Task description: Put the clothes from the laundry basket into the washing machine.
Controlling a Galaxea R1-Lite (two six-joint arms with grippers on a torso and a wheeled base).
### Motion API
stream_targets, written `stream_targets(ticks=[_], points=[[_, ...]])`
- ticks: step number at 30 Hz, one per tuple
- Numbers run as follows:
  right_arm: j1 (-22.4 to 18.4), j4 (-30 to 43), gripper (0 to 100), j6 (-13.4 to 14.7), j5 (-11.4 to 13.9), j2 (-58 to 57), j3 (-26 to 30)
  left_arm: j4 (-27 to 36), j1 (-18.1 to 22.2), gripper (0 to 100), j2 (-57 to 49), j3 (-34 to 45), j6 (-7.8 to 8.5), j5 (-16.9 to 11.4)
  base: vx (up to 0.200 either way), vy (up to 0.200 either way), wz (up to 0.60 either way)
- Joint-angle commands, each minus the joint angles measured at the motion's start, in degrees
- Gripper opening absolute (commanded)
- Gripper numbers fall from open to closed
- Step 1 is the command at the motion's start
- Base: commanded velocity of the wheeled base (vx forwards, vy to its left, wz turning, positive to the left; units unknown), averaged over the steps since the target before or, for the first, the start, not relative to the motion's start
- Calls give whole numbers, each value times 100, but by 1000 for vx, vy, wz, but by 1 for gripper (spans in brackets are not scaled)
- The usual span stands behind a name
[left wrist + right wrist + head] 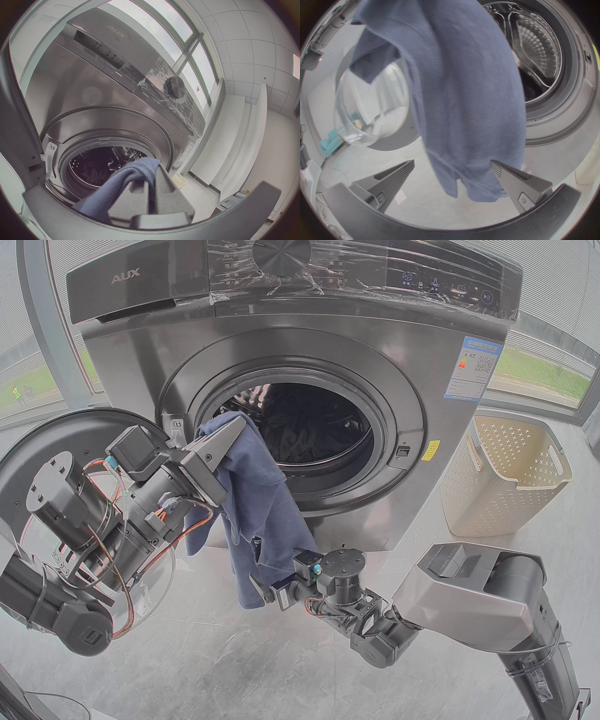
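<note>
A blue garment (259,502) hangs in front of the washing machine (350,365), pinched at its top by my left gripper (232,422), which is shut on it at the left rim of the open drum (306,424). In the left wrist view the cloth (125,182) drapes over the closed fingers (162,193), facing the drum mouth (100,164). My right gripper (451,167) stands open below, its fingers either side of the garment's lower hem (475,184). Dark clothes lie inside the drum.
The round door (69,446) hangs open at the left behind my left arm. A cream laundry basket (506,474) stands on the floor to the right of the machine. Pale tiled floor (250,659) spreads in front.
</note>
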Motion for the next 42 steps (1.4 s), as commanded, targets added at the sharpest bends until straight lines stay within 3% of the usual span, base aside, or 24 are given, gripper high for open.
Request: stream_targets(ticks=[1, 4, 18, 19, 23, 29, 31, 33, 38, 42], points=[[-286, 211, 100, -10, -340, 472, -653, -3, -1, 0, -27, 1, -4, -8, 0, 0, 0], [-400, 211, 100, -1, -455, 463, -679, -3, -10, 0, -27, 9, -4, 1, 0, 0, 0], [-585, 194, 100, 96, -463, 428, -908, -3, -1, 0, -36, 1, -21, 1, 0, 0, 0], [-567, 167, 0, 113, -463, 437, -917, -3, -1, 0, -36, 1, -21, 1, 0, 0, 0], [-550, 132, 0, 139, -463, 375, -811, -3, 8, 0, -36, 1, -21, 1, 0, 0, 0], [-620, -17, 0, 122, -446, -653, 516, -3, 96, 0, 8, 1, -30, -8, 0, 0, 0], [-620, -26, 0, 122, -446, -680, 542, -3, 96, 0, -1, 1, -30, -8, 0, 0, 0], [-726, -61, 0, 113, -375, -1049, 964, -3, 96, 0, -1, 1, -30, -8, 0, 0, 0], [-972, -70, 0, 96, -261, -1251, 1140, -3, 96, 0, -18, 18, -30, -8, 0, 0, 0], [-945, -246, 0, 78, -235, -1242, 1228, -3, 96, 0, -36, 9, -21, -8, 0, 0, 0]])
